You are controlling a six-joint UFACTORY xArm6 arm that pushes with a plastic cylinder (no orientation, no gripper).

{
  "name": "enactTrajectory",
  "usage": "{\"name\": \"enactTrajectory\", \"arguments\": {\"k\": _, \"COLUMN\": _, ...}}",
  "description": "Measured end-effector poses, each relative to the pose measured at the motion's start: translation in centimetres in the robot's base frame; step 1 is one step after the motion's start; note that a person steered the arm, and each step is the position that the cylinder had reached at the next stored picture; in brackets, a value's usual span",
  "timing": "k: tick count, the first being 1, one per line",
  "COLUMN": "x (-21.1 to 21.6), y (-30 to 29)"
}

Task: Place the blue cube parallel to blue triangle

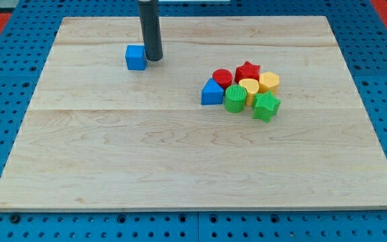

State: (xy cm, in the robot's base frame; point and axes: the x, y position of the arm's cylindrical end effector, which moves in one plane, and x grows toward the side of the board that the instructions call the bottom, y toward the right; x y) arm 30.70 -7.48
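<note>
My tip (153, 58) touches the blue cube's (136, 58) right side, well left of the blue triangle (211, 93); no claw shows.

Open board between blue cube (135, 58) and blue triangle (211, 93).

The arm ends in a straight dark cylindrical rod that enters from the view's top edge and stands near upright. Only the rod shows; the arm's joints and links lie outside the view. My tip (154, 59) sits at the rod's lower end, at the level of the board's surface, in the upper-left part of the view.
</note>
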Motion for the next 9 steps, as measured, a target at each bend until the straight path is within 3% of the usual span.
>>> {"name": "enactTrajectory", "arguments": {"k": 1, "x": -1.31, "y": 2.18}}
{"name": "enactTrajectory", "arguments": {"k": 9, "x": -1.33, "y": 1.92}}
